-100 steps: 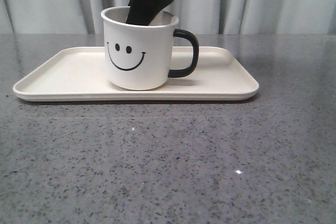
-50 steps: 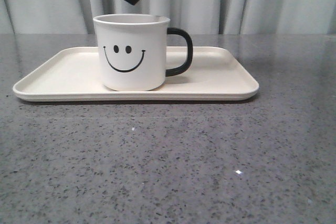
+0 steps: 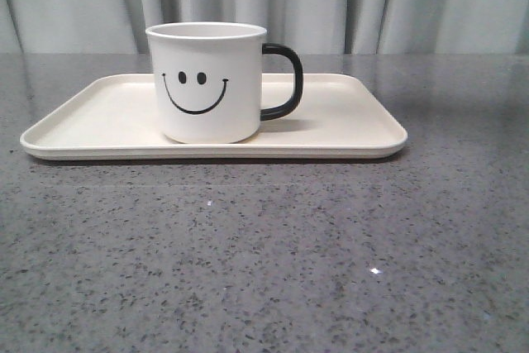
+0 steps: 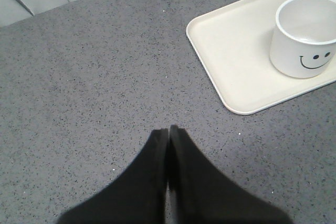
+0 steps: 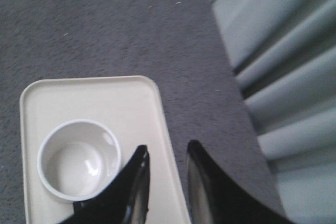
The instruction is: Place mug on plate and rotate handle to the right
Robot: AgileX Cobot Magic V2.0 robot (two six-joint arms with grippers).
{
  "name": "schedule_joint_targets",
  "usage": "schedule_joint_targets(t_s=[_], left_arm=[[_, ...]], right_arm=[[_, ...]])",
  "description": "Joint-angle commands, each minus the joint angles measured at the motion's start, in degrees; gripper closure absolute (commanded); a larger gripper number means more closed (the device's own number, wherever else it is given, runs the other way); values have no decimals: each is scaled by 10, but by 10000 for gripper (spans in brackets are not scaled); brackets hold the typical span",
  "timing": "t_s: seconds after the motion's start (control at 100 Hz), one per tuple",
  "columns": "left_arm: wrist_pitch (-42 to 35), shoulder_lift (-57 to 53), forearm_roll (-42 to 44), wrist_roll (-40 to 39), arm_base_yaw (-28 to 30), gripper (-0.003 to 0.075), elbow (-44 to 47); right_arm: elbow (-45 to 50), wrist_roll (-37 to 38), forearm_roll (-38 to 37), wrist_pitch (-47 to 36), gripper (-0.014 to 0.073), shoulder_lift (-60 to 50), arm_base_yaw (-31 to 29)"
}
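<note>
Grey speckled counter [image 3: 273, 254] carries the plate [image 3: 355, 134], mug [image 3: 207, 80] upright, handle [image 3: 285, 80] at three o'clock; left gripper [image 4: 168, 129] jaws closed together, right gripper [image 5: 167, 156] jaws narrowly parted, empty.

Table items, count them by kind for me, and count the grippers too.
Mugs: 1, the mug, standing on the plate
Plates: 1, the plate
Grippers: 2, the left gripper and the right gripper
Total: 4
</note>
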Motion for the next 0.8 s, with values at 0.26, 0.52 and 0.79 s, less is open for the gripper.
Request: schedule_joint_targets(t_s=[0.26,0.52,0.79], left_arm=[[-52,2,7,-5,-4,740,-11],[-71,2,9,-5,-4,740,-11],[-77,2,10,-5,-4,740,-11]], right_arm=[[-15,121,60,-15,389,-194,-241],[154,183,77,-113,391,-336,-371],[440,229,42,-266,593,-509,-372]])
